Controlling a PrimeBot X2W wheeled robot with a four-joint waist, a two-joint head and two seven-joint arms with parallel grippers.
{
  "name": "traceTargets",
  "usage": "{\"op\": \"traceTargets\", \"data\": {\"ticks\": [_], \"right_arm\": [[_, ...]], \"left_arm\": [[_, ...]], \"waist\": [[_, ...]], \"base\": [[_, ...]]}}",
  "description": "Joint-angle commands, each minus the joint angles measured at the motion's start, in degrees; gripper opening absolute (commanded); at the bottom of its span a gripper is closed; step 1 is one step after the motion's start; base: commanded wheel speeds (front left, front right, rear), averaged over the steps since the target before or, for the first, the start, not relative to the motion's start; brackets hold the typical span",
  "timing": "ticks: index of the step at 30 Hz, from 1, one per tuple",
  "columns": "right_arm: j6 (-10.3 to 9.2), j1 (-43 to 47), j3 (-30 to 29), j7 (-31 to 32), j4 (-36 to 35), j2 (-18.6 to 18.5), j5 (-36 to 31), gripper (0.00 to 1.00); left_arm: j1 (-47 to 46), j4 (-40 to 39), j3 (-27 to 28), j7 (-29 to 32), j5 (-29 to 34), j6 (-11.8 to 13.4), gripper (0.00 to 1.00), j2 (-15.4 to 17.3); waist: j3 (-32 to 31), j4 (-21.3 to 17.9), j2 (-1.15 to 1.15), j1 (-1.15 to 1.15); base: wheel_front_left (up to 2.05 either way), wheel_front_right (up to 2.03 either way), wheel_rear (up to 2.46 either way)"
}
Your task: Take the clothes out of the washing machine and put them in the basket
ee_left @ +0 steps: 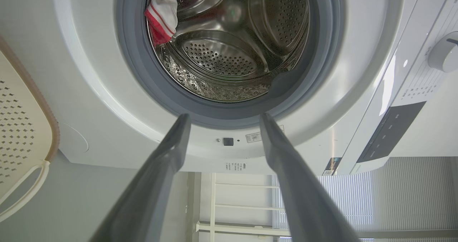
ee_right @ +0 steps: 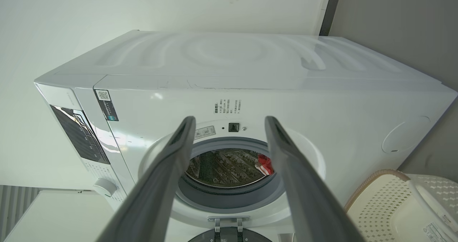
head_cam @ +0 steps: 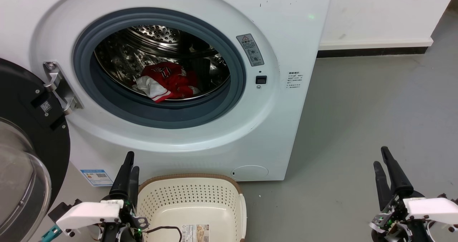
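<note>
At the foot of the washing machine (head_cam: 200, 152): door (head_cam: 25, 102) swung full open to the robot's left, black rim and glass bowl (head_cam: 18, 184) facing out, hung on a metal hinge (head_cam: 59, 86). Porthole open to the head view, with a grey gasket (head_cam: 107, 102) round a perforated steel drum (head_cam: 154, 33). The clothes (head_cam: 166, 81) lie in a crumpled heap on the drum's low side, inside the gasket's lip. Red cloth with lettering on top, a white part with red stripes toward the left. Neither gripper touches them.

The basket (head_cam: 189, 195) stands on the grey floor (head_cam: 357, 109) just before the machine, below the porthole. Cream perforated walls, brown rim, paper label (head_cam: 195, 233) on the near inside.

Left gripper (head_cam: 132, 160) low, just beside the basket's left rim, fingers pointing up toward the machine front. From the head the two fingers overlap. The left wrist view shows them parted with a plain gap, holding nothing, aimed at the porthole's edge.

Right gripper (head_cam: 380, 156) well off to the right over the floor, apart from machine and basket. Its wrist view shows the fingers likewise spread, holding nothing, with the porthole and a scrap of red between them.

Warning sticker (head_cam: 250, 50) and latch socket (head_cam: 261, 79) to the porthole's right
</note>
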Motion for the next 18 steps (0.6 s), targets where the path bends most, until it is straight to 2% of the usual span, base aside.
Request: {"op": "traceTargets", "data": {"ticks": [1,7,18], "right_arm": [[0.01,-0.3,0.2,-0.8,-1.6,0.0,-1.8,1.0],[0.01,0.2,0.5,-2.4,-2.9,0.0,-7.6,1.0],[0.01,1.2,0.9,-4.7,-5.2,0.0,-23.3,1.0]], "left_arm": [[-1.8,-1.7,-0.6,-0.8,1.6,0.0,1.0,0.1],[-2.1,-3.1,-1.3,-2.4,8.5,0.0,1.0,0.1],[-2.3,-4.7,-2.5,-4.7,20.9,0.0,1.0,0.1]], "waist": [[0.0,0.0,0.0,0.0],[0.0,0.1,0.0,0.0],[0.0,0.4,0.0,0.0]], "base": [[0.0,0.0,0.0],[0.0,0.0,0.0],[0.0,0.0,0.0]]}}
